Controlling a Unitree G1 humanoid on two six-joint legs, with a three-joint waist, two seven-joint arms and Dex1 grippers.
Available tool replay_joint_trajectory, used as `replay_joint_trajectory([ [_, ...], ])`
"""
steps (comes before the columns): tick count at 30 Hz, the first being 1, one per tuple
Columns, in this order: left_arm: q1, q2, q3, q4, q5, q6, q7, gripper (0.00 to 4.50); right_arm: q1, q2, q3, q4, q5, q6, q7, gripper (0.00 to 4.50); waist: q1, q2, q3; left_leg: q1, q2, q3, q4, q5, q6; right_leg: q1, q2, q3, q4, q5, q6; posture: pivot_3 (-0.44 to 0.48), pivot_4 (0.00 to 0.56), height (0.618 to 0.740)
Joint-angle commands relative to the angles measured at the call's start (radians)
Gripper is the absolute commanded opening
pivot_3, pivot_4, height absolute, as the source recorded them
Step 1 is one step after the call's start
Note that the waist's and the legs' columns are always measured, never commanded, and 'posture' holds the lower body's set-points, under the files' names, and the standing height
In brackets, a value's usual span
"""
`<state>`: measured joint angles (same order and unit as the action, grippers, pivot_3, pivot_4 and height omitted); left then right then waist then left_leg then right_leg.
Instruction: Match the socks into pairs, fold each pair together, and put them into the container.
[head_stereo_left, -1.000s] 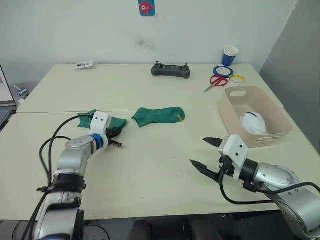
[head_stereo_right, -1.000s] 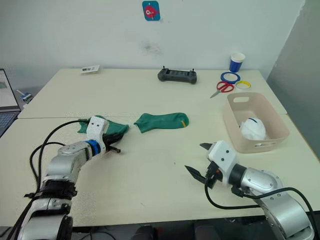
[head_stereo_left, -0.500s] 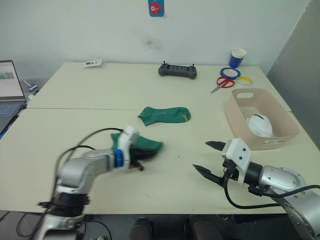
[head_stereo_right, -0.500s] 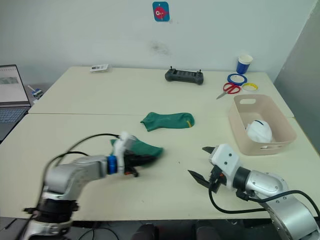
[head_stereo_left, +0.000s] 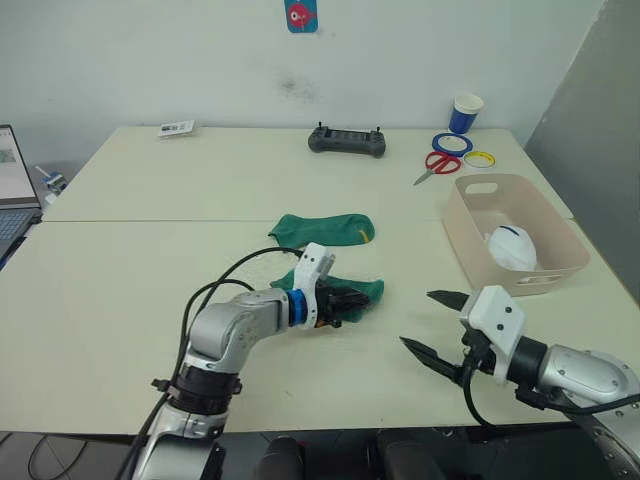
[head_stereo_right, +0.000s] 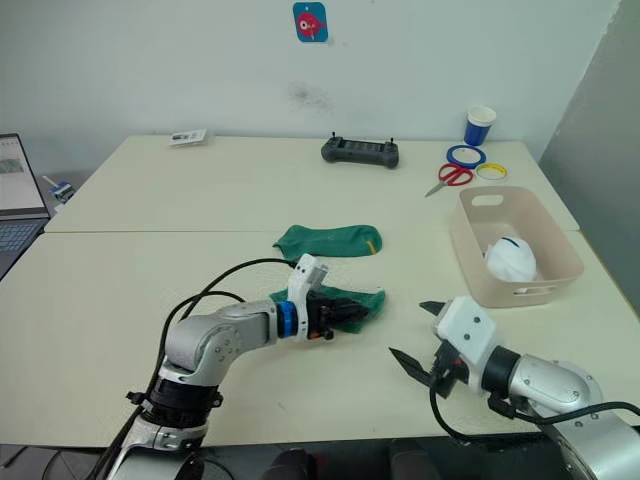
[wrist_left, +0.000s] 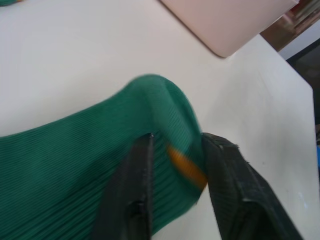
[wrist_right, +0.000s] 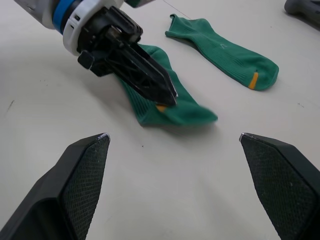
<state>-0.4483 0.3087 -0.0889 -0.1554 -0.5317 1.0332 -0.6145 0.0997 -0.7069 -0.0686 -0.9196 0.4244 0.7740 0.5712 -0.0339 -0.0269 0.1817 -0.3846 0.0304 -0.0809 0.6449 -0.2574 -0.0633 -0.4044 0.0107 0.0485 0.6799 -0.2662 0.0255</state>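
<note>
My left gripper (head_stereo_left: 347, 301) is opening around a dark green sock (head_stereo_left: 368, 290) near the middle of the table. The left wrist view shows both black fingers (wrist_left: 132, 200) around the sock's (wrist_left: 75, 145) fabric beside its yellow mark. A second dark green sock (head_stereo_left: 322, 229) lies flat just behind it. To the right of the first sock, my right gripper (head_stereo_left: 417, 318) is open and empty, a little above the table. The pale pink container (head_stereo_left: 470, 215) stands at the right with a white face mask (head_stereo_left: 508, 246) inside.
Along the far edge are a black controller (head_stereo_left: 345, 141), red scissors (head_stereo_left: 432, 164), a blue tape ring (head_stereo_left: 446, 143), a yellow ring (head_stereo_left: 474, 158) and a blue-and-white cup (head_stereo_left: 463, 112). A laptop (head_stereo_left: 6, 190) sits off the left side.
My left gripper has carried the green sock from the left side of the table rightward to just in front of the other green sock. The right gripper has stayed open in place.
</note>
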Motion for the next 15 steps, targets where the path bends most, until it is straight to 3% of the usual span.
replay_joint_trajectory([
  [1,0.006,0.058,0.061,-0.094,-0.046,-0.029,-0.048,2.83,-0.010,-0.007,-0.024,-0.045,0.018,-0.004,-0.006,4.50,0.001,0.000,0.000,0.000,0.000,0.000,0.000,0.000,0.000,0.000,0.000,0.000,0.000,0.000,0.000,0.000,0.150,0.740],
  [4,0.036,0.135,0.108,-0.142,-0.078,-0.043,-0.097,3.74,-0.022,-0.009,-0.025,-0.044,0.028,-0.004,-0.004,4.50,0.000,0.000,0.000,0.000,0.000,0.000,0.000,0.000,0.000,0.000,0.000,0.000,0.000,0.000,0.000,0.000,0.150,0.740],
  [6,0.080,0.198,0.196,-0.158,-0.137,-0.027,-0.141,4.40,-0.046,-0.010,-0.022,-0.034,0.035,-0.007,-0.002,4.50,-0.001,0.000,0.000,0.000,0.000,0.000,0.000,0.000,0.000,0.000,0.000,0.000,0.000,0.000,0.000,0.000,0.150,0.740],
  [10,0.141,0.298,0.321,-0.077,-0.172,-0.031,-0.177,4.48,-0.092,-0.008,0.002,-0.011,0.042,-0.013,0.002,4.50,-0.004,0.001,0.001,0.000,0.001,0.000,-0.001,0.000,0.000,0.000,0.000,-0.001,0.000,-0.001,-0.001,0.000,0.150,0.740],
  [15,0.155,0.326,0.413,0.097,-0.190,0.001,-0.157,4.48,-0.144,-0.007,0.036,0.015,0.044,-0.016,0.012,4.50,0.004,0.001,0.001,0.000,0.000,0.000,0.000,0.000,0.000,0.000,-0.001,-0.001,0.000,-0.003,-0.005,0.000,0.150,0.740],
])
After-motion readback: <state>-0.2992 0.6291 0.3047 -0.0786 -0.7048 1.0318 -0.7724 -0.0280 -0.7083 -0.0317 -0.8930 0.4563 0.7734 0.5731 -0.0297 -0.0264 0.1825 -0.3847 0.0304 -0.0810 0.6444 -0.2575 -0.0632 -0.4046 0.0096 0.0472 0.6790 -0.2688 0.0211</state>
